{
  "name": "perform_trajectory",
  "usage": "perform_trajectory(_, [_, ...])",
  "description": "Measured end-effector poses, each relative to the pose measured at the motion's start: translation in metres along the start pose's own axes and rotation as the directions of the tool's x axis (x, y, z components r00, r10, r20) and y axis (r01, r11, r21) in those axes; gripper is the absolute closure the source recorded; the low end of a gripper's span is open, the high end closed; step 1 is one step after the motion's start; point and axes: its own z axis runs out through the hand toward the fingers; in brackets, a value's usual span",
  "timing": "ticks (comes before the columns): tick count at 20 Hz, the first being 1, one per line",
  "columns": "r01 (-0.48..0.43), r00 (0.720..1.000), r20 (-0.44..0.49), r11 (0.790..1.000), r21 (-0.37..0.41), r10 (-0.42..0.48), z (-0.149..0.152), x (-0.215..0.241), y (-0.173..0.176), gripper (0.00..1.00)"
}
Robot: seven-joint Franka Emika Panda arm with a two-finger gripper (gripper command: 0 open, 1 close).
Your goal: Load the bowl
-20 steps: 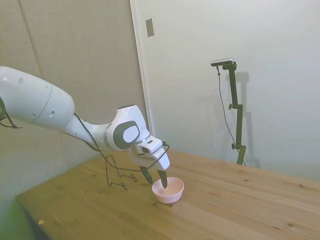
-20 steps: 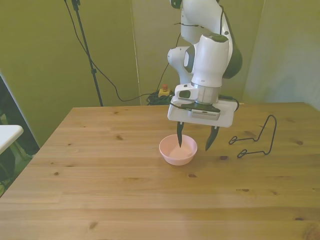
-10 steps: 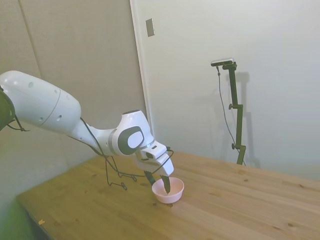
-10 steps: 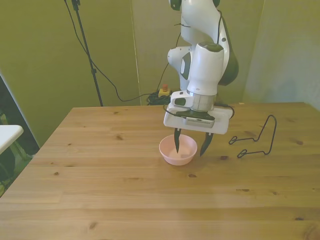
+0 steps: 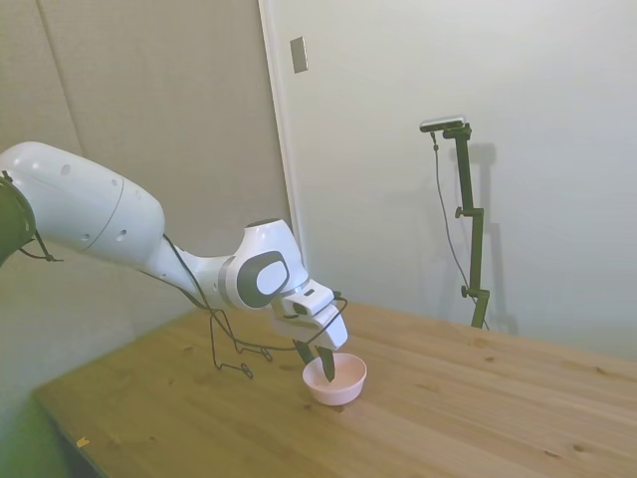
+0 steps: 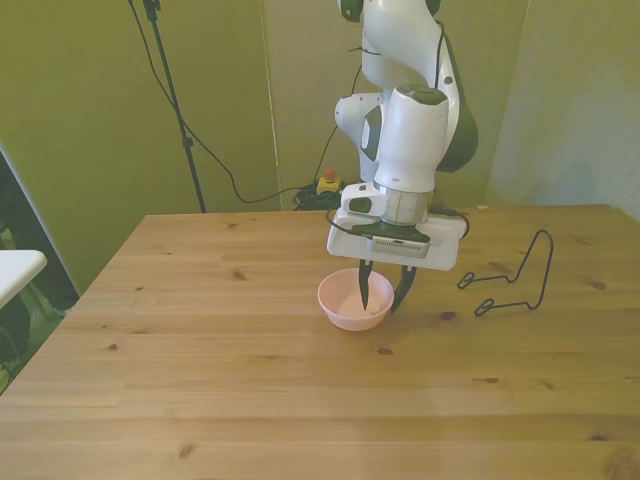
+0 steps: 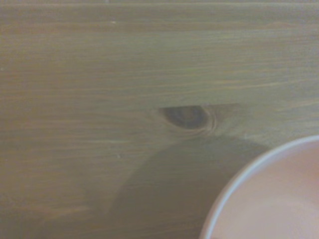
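Note:
The pale pink bowl (image 6: 338, 304) stands upright on the wooden table (image 6: 200, 380), a little toward the front view's right of the middle. My gripper (image 6: 382, 303) is down over the bowl's wall on the front view's right. One finger reaches inside the bowl and the other hangs just outside the rim. The jaws are partly drawn together, and a gap still shows between them and the wall. From the side, the gripper (image 5: 316, 360) hangs over the bowl (image 5: 340, 384). Only an edge of the bowl (image 7: 269, 199) shows in the wrist view.
A black wire stand (image 6: 515, 280) sits on the table toward the front view's right of the bowl, and the same wire stand (image 5: 229, 349) shows behind the arm in the side view. A white object (image 6: 15, 270) pokes in at the front view's left edge.
The gripper has come down onto the bowl's side and its fingers have drawn closer together. The bowl has stayed in place.

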Motion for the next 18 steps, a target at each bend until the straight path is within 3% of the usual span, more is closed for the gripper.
perform_trajectory(10, [-0.015,0.999,0.038,0.999,0.032,0.013,-0.002,0.007,0.006,1.0])
perform_trajectory(15, [-0.014,0.996,0.092,0.99,0.143,0.001,-0.03,0.016,0.005,1.0])
perform_trajectory(18, [0.005,0.989,0.144,0.975,0.222,-0.038,-0.065,0.008,-0.001,1.0])
